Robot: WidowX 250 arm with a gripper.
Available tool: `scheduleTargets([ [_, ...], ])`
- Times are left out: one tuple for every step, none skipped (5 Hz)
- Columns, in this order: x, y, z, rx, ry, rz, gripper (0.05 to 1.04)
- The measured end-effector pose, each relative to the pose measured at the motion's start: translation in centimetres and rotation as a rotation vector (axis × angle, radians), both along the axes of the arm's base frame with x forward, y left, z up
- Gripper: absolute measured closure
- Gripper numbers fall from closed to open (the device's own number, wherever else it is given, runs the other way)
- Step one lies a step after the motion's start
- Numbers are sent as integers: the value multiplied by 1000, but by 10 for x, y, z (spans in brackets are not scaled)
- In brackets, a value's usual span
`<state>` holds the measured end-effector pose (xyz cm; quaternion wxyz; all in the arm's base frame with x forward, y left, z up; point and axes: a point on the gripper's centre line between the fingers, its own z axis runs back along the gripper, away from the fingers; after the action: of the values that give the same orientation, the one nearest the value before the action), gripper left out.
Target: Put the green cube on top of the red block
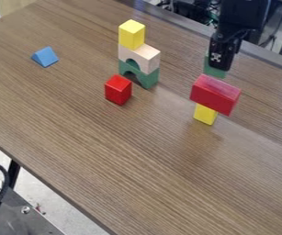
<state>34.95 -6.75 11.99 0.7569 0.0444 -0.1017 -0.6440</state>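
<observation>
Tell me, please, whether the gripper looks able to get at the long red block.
Probably yes: the gripper hangs close above the long red block, and only the green cube appears in between.

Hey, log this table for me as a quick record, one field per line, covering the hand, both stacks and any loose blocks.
Hand: at the green cube, over the red block; grip unclear
Right stack: red block on yellow block
Cube contact with red block: can't tell
Left stack, bottom up: green arch, plain wooden arch, yellow block
Loose: small red block beside left stack; blue triangular block at far left
Surface: brown wood-grain table
</observation>
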Motion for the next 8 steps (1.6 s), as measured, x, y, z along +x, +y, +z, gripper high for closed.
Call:
scheduleTargets([
  [-2, -5, 0, 5, 3, -25, 535],
  [-3, -8, 0, 15, 8, -41, 535],
  [-5, -9, -1, 29, 16, -55, 535],
  [-4, -9, -5, 46, 49, -60, 535],
  [-6, -7, -9, 57, 85, -62, 535],
  [-7, -7, -9, 61, 89, -63, 535],
  [-7, -7, -9, 62, 92, -63, 535],
  [-7, -8, -9, 57, 92, -63, 535],
])
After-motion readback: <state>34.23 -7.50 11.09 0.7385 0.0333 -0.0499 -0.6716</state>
